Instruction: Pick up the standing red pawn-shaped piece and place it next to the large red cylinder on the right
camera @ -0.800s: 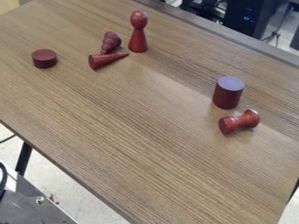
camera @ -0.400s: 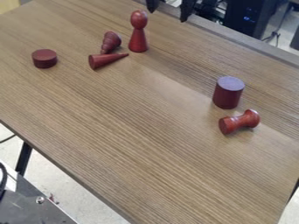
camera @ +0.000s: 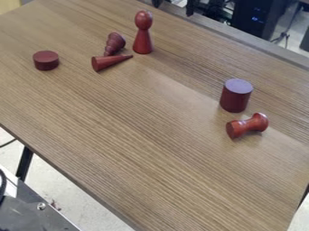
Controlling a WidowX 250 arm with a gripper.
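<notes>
- Gripper [camera: 173, 11] at the frame's top edge, fingers parted (holding nothing).
- Pawn [camera: 143, 34], nearest, lies lower left of it, long axis upright.

Wood-grain table [camera: 157, 153] set diagonally, black table leg [camera: 25, 163] at left, pale speckled floor [camera: 75, 198] below, grey metal panel [camera: 27, 214] at lower left, black computer case [camera: 259, 27] with blue lights behind.

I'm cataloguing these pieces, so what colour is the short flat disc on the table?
Dark red, in the camera view.
</notes>
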